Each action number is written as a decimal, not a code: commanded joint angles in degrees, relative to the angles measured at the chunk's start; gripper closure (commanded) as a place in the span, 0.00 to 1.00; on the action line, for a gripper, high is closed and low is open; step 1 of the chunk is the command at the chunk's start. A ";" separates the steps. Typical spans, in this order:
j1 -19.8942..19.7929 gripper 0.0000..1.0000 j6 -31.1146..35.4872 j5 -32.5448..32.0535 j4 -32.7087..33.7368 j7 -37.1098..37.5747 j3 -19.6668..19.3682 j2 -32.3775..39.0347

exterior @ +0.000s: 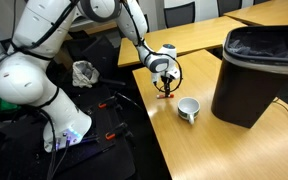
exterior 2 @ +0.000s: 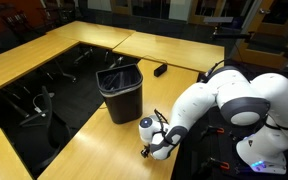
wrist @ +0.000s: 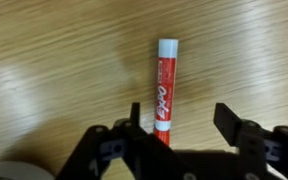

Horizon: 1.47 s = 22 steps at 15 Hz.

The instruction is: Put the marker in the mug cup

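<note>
Wooden tabletop (exterior: 214,140), pale and grained, fills both exterior views, with dark floor and black chairs beyond its edge; the white robot arm (exterior: 39,60) reaches from beside the table over the wood; a big black trash bin (exterior: 252,72) with a liner stands on the table, well apart from the arm's end; the mug cup (exterior: 188,108), small, round and white, sits upright on the wood between the bin and the gripper (exterior: 165,80), near both; in the wrist view only a pale curve of its rim (wrist: 2,170) shows at the lower corner

The gripper hangs low over the table with its jaws spread wide and nothing clasped; its black fingers (wrist: 229,122) frame the lower part of the wrist view; the marker (wrist: 165,85) lies flat on the wood directly under the gripper, its near end reaching into the gap between the fingers, closer to the finger on the mug's side of the picture than to the other; whether it touches that finger cannot be told

The marker's long axis runs almost straight up the wrist view, crosswise to the line between the two fingers; its white end points away from the gripper, and the red body with white lettering runs back toward the gripper; in an exterior view it shows only as a red speck (exterior: 166,93) beneath the gripper, beside the mug cup and outside it
</note>
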 commanded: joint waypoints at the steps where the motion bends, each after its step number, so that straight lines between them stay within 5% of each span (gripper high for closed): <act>1: -0.07 0.51 -2.28 1.80 2.41 -0.58 0.12 1.61; 4: 0.00 0.60 -2.09 1.69 3.02 -0.69 -0.02 2.75; 5: 0.00 0.81 -2.06 1.70 3.22 -0.65 -0.06 3.08; 9: 2.81 0.99 -0.19 1.22 0.95 2.21 -2.71 0.42; 16: 23.51 0.95 11.15 -7.76 -9.61 16.46 -25.95 -8.47; 22: 45.85 0.95 11.69 -9.56 -12.60 27.73 -50.72 -0.85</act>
